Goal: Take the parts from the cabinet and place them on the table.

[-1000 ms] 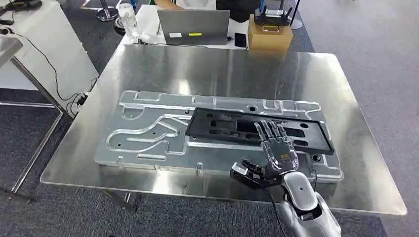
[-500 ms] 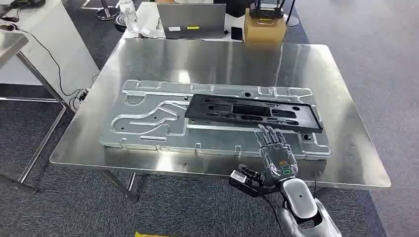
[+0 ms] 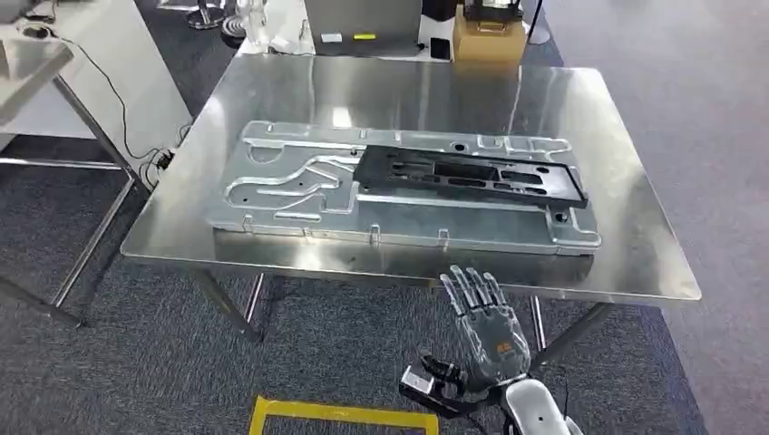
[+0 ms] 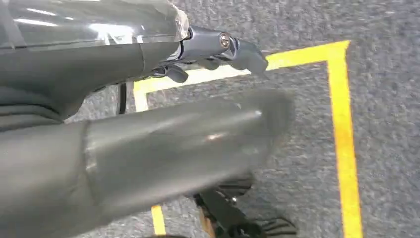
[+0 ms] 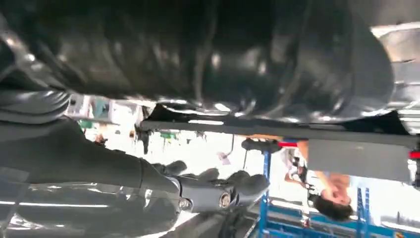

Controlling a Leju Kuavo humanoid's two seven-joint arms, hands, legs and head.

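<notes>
- The right hand (image 3: pixel 486 328) hangs in front of the near edge of the table, over the grey carpet, its fingers (image 3: pixel 467 288) stretched out and spread, holding nothing
- From the right wrist camera the same hand (image 5: pixel 218 191) shows dark fingers apart and bare, with the underside of the table above it in that turned picture
- The left hand (image 4: pixel 218 47) hangs low over the carpet, its dark fingers loose with nothing between them, near a yellow floor marking (image 4: pixel 341 129)
- The steel table (image 3: pixel 635 263) stands just beyond the right hand, apart from it
- On the table lies a large silver machined plate (image 3: pixel 299 195) with curved grooves, flat and lengthwise
- The black part (image 3: pixel 472 176) lies flat on top of that plate, towards its right half, untouched by either hand
- At the far edge of the table stand a cardboard box (image 3: pixel 490 41) and a grey laptop (image 3: pixel 363 20)
- A person (image 5: pixel 332 191) appears blurred beyond the table in the right wrist camera
</notes>
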